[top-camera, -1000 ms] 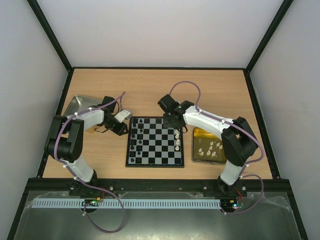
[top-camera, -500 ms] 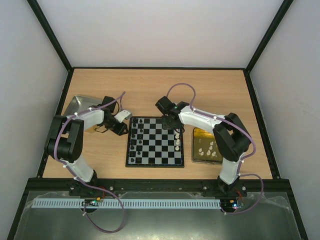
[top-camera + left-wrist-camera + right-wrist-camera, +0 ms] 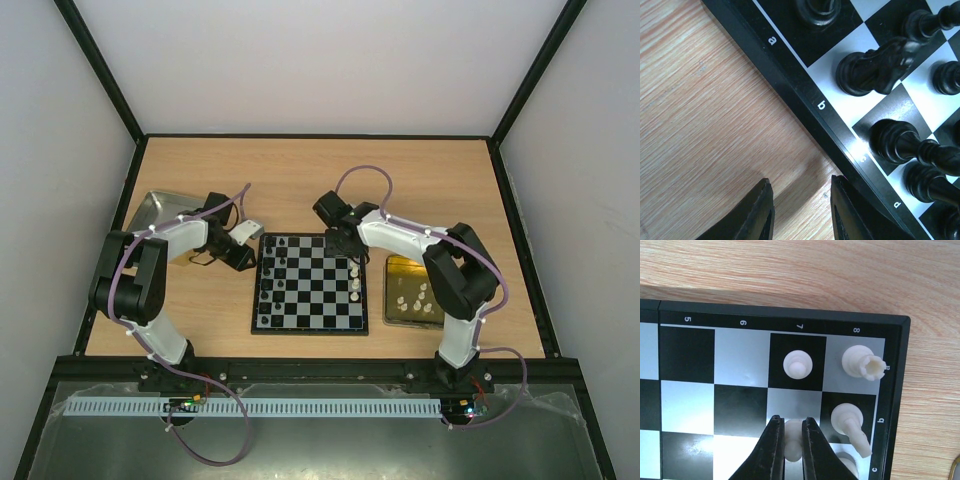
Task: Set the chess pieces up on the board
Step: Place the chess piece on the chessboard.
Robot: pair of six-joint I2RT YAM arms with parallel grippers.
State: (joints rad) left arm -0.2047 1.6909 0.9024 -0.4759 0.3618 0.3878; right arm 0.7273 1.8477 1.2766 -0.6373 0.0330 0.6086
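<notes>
**White piece pinched on the board, near its upper right corner in the top view.**
Only the right wrist view shows the right gripper pressed onto it at lower centre. The piece stands upright, top toward the lens, near a round-headed pawn and a notched rook. The left wrist view alone shows the left gripper spread, with wood grain between its fingers, beside the glossy lettered rim and a black knight. From above, the square board lies mid-frame, parallel to the table edges.

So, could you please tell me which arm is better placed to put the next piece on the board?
Right: the right hand grips a white piece over the board, near the standing white rook. The left hand hangs open and empty over the table.
</notes>
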